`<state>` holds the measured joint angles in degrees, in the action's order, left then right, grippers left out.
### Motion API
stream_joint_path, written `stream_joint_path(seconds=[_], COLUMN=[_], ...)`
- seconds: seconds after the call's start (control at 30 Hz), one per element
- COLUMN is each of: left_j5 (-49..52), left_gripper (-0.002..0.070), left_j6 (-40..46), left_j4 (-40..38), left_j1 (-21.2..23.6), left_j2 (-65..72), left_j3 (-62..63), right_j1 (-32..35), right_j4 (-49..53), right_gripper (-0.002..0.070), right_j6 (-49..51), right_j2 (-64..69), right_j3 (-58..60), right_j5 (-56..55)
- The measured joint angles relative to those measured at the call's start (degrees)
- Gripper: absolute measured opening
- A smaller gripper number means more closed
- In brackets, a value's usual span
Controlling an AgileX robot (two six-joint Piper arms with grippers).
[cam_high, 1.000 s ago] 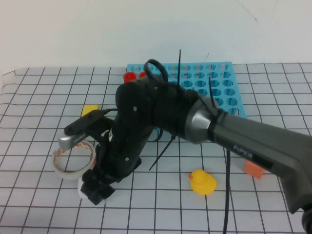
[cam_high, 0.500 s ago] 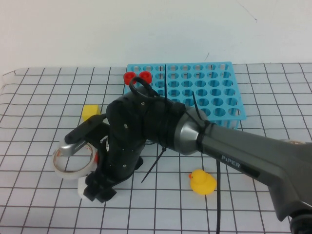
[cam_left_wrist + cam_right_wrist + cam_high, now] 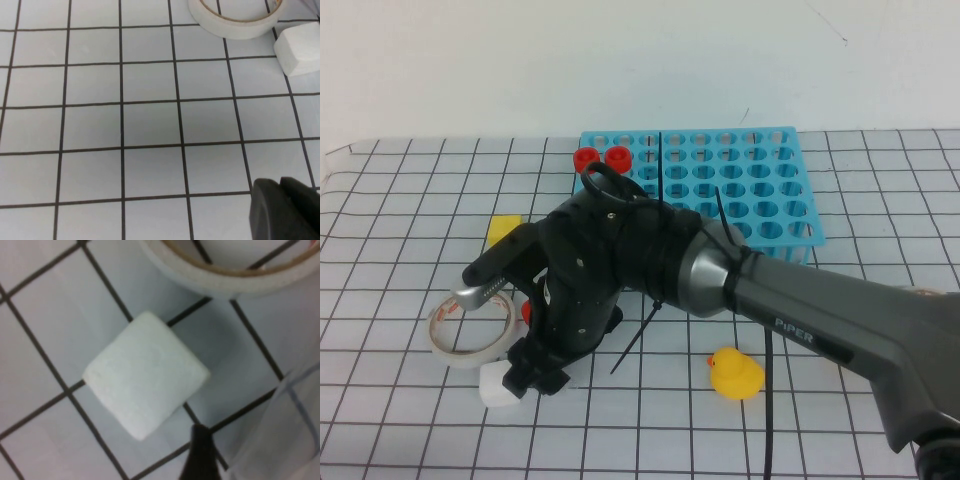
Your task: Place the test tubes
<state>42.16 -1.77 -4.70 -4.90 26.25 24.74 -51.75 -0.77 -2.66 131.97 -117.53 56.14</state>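
Since a second ago the right arm has shifted slightly and its gripper has come off the white cube, so more of the cube shows now and the back of the rack is uncovered. Test tube first: the right wrist view catches a blurry clear tube [image 3: 282, 430] held just beside that cube, and in the high view a red cap [image 3: 527, 311] peeks out under the arm's wrist, right next to the tape roll. Right gripper [image 3: 535, 372] hangs low over that spot with its jaws holding the tube. One dark fingertip [image 3: 200, 455] sits between the cube and the tube. Two more capped tubes [image 3: 585, 157] already stand side by side in the far left corner of the blue rack [image 3: 775, 215], which is well apart at the back of the table. Around the gripper there's the white cube [image 3: 496, 387], touching or nearly touching the fingers, and the tape roll [image 3: 470, 330] just behind it. Further out are a yellow block [image 3: 503, 229] and a rubber duck [image 3: 735, 374]. Left gripper [image 3: 281, 192] shows only in its own wrist view, clamped closed on nothing, over bare grid squares near the tape and cube.
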Motion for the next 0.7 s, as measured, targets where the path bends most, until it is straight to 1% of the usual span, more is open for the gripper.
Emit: stream_joint_path(seconds=[0.1, 0.3, 0.33, 0.53, 0.7], left_j5=[0.11, 0.2, 0.2, 0.2, 0.2], left_gripper=[-0.0001, -0.0001, -0.0001, -0.0001, -0.0001], left_j6=[0.0, 0.0, 0.0, 0.0, 0.0], left_j4=[0.0, 0.0, 0.0, 0.0, 0.0], left_j1=[0.0, 0.0, 0.0, 0.0, 0.0], left_j2=[0.0, 0.0, 0.0, 0.0, 0.0], left_j3=[0.0, 0.0, 0.0, 0.0, 0.0], right_j1=[0.0, 0.0, 0.0, 0.0, 0.0], right_j4=[0.09, 0.13, 0.13, 0.77, 6.86], right_gripper=[0.046, 0.0243, 0.023, 0.0232, 0.0232], right_j6=[0.0, -2.08, -2.19, -2.35, -1.48], right_j2=[0.0, 0.0, 0.0, 0.0, 0.0], right_j3=[0.0, 0.0, 0.0, -0.09, -0.22], right_j5=[-0.28, 0.15, 0.15, 0.84, 2.21])
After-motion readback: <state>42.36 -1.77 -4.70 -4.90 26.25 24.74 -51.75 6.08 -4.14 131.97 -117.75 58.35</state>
